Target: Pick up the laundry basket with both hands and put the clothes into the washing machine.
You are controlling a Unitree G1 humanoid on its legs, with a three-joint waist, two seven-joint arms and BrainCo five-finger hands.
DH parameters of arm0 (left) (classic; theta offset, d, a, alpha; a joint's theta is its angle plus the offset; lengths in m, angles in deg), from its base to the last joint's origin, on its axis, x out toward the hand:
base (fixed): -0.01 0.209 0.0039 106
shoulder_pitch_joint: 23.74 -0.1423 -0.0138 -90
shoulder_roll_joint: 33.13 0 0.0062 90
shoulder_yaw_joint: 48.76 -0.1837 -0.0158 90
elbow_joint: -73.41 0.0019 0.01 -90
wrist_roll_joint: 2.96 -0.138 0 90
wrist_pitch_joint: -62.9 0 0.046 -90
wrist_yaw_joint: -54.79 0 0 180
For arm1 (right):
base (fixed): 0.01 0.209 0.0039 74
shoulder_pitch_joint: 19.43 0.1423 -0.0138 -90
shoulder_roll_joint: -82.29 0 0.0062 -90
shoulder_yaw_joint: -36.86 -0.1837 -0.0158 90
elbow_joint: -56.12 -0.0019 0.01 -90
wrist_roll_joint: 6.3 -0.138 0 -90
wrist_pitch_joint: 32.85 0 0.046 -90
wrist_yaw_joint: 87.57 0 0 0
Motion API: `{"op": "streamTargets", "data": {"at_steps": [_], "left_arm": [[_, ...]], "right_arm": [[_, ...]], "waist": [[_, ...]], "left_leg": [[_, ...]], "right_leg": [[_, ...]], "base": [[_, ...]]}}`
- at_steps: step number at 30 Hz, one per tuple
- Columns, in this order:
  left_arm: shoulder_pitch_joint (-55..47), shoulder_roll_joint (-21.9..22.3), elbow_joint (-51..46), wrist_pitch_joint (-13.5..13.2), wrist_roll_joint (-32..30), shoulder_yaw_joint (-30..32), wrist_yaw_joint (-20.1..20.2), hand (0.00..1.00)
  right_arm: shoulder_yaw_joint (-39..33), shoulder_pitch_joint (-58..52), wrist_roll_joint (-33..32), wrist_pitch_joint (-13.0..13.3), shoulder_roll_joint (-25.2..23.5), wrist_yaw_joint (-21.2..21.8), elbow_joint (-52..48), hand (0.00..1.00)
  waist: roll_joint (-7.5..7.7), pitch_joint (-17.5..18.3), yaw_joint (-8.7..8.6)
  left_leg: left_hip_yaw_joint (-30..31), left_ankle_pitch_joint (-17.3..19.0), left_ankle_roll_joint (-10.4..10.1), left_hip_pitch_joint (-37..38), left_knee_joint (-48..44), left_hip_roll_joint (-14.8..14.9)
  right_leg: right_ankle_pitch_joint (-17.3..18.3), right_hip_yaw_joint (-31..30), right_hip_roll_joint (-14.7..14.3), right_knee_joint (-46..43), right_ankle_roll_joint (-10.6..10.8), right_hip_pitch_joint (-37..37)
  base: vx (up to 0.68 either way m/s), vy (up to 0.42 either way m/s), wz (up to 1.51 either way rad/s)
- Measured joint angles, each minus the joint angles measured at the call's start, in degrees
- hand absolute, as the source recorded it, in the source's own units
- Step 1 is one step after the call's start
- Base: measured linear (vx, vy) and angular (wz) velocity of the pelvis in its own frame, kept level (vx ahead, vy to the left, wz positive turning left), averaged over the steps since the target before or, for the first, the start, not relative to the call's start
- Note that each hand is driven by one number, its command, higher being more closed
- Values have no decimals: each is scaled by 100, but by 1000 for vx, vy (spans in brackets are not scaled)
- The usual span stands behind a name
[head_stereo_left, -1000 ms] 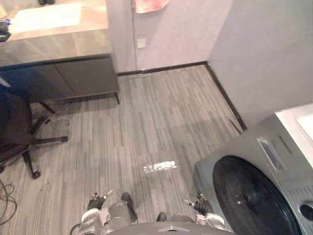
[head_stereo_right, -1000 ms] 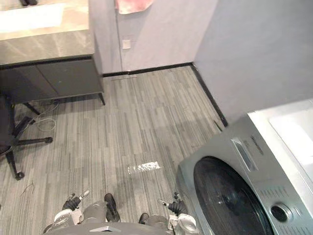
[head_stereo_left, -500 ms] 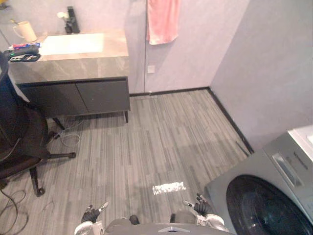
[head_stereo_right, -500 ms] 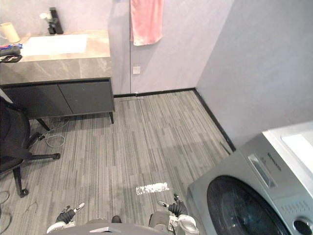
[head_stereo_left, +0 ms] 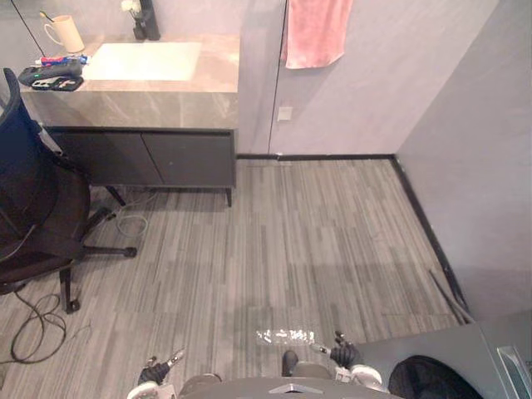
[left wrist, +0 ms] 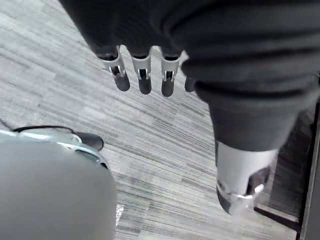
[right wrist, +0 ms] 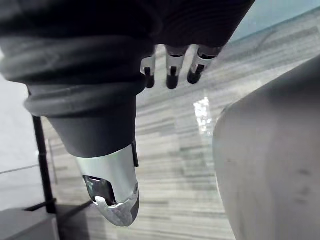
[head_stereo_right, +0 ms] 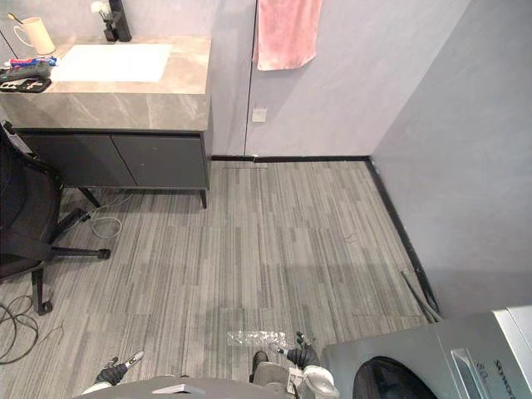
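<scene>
1. The left hand (left wrist: 142,75) hangs low over the grey plank floor (head_stereo_left: 291,241), fingers straight and relaxed, holding nothing.
2. The right hand (right wrist: 171,75) hangs the same way, empty, near the washing machine (head_stereo_right: 407,353).
3. The washing machine stands at the robot's right.
4. A pink towel (head_stereo_right: 285,33) hangs on the far wall beside a vanity counter (head_stereo_right: 125,104).

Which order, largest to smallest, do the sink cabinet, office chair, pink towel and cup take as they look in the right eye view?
1. sink cabinet
2. office chair, though the picture's edge cuts it off
3. pink towel, also cut off at the top
4. cup
</scene>
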State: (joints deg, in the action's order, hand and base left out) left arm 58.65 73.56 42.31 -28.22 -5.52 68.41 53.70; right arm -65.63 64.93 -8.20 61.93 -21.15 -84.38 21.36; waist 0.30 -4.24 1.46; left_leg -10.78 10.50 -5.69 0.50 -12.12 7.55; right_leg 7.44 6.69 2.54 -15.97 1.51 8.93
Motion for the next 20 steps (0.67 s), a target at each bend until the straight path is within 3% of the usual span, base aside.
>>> {"op": "streamTargets", "data": {"at_steps": [4,5,7,10,14,20], "left_arm": [[-34,23,-170,2,-17,-22,-41,0],[-16,39,-211,0,-16,-36,-103,0],[17,-10,-205,6,-26,-126,-189,0],[52,-122,-211,-2,-25,-398,-275,0],[182,-92,-217,-29,140,-870,-325,0],[193,-48,-396,-152,649,-1404,-173,0]], "right_arm": [[-1,-43,-16,-9,28,-16,35,0],[13,-27,-61,-14,20,-15,61,0],[-41,13,-189,-7,18,-23,148,0],[-123,33,-229,-19,13,-52,195,0],[-126,29,-223,-22,19,-83,273,0],[-89,54,-30,-27,18,-76,411,0]], "waist": [[-7,-58,52],[-9,-56,79],[-17,-33,48],[34,-6,31],[15,58,-13],[89,108,3]], "left_leg": [[-322,210,22,-454,-1249,356],[-356,237,27,-533,-1207,343],[-376,48,110,-521,-479,178],[-512,-104,174,-344,-114,35],[-634,-335,342,-125,480,-277],[-520,-360,382,32,553,-457]], "right_leg": [[251,369,-73,18,-126,-513],[264,379,-96,40,-121,-523],[241,249,-129,52,-79,-376],[72,152,-70,301,-20,-405],[-369,23,1,1133,97,-689],[-560,4,108,1552,126,-1004]], "base": [[98,-205,57],[43,-68,7],[28,17,-25],[85,65,-20],[61,116,-15],[15,69,1]]}}
